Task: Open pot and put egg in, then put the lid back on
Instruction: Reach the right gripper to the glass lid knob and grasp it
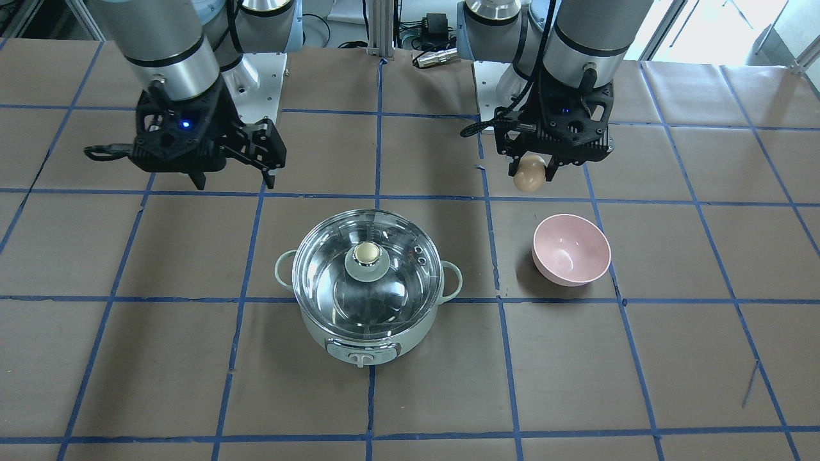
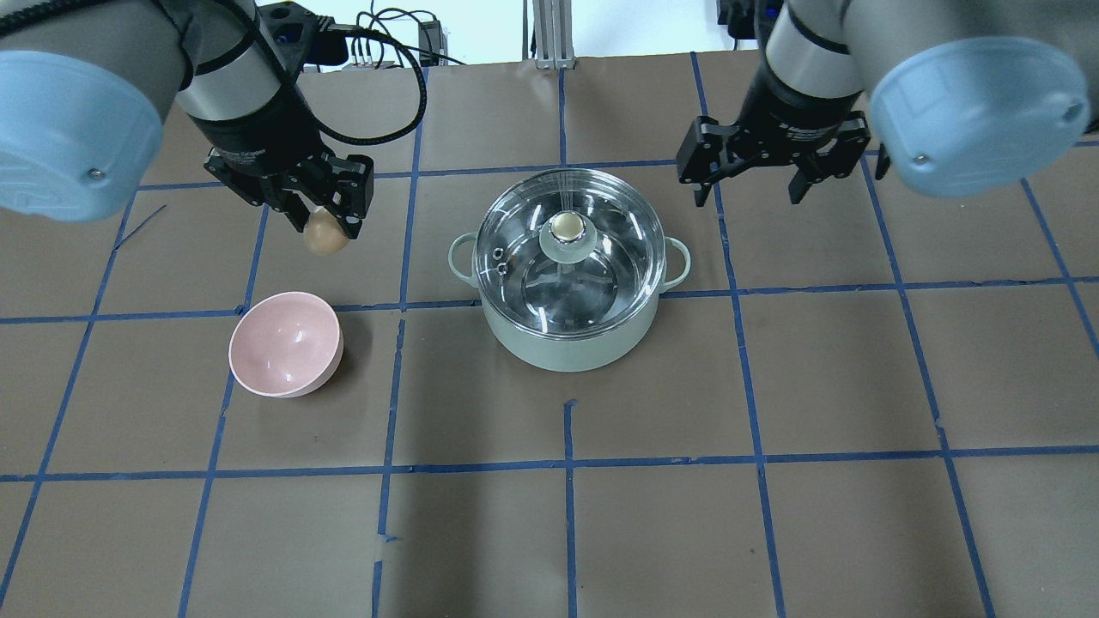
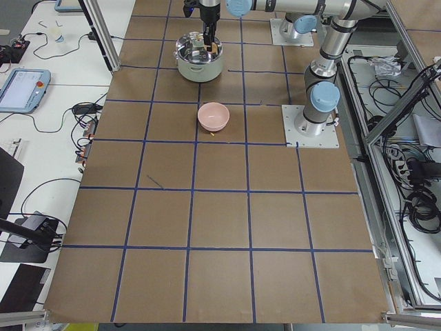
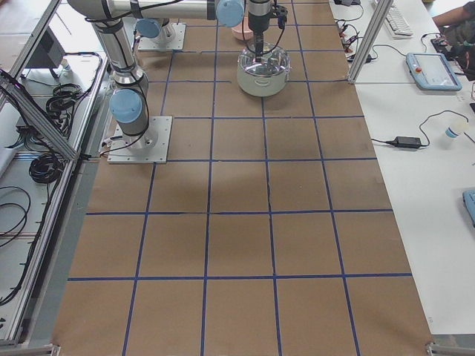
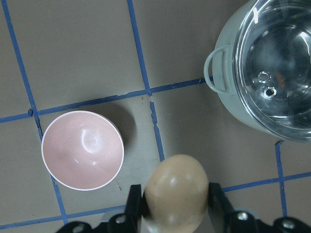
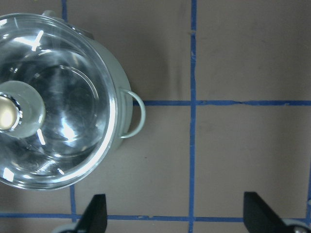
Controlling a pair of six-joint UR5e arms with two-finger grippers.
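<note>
- Left gripper (image 2: 330,225) pinches egg (image 2: 324,242) at its fingertips; a jolt could drop and crack it.
- Right gripper (image 2: 749,184), spread, hangs beside lid (image 2: 601,257); an off-centre grab could tip it.

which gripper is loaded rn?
The left gripper: it is clamped on the egg. The right gripper is open and holds nothing.

Pot (image 1: 365,339) sits mid-table (image 1: 640,358) with the glass lid (image 1: 384,288) on it, control knob facing the camera. The pink bowl (image 1: 571,250) is off to the pot's side, not touching it. The left gripper (image 1: 531,171) hangs in the air past the bowl, pinching the egg (image 1: 529,175) between its fingers. The right gripper (image 1: 232,178) hovers on the other side, jaws spread wide, nothing in them.
</note>
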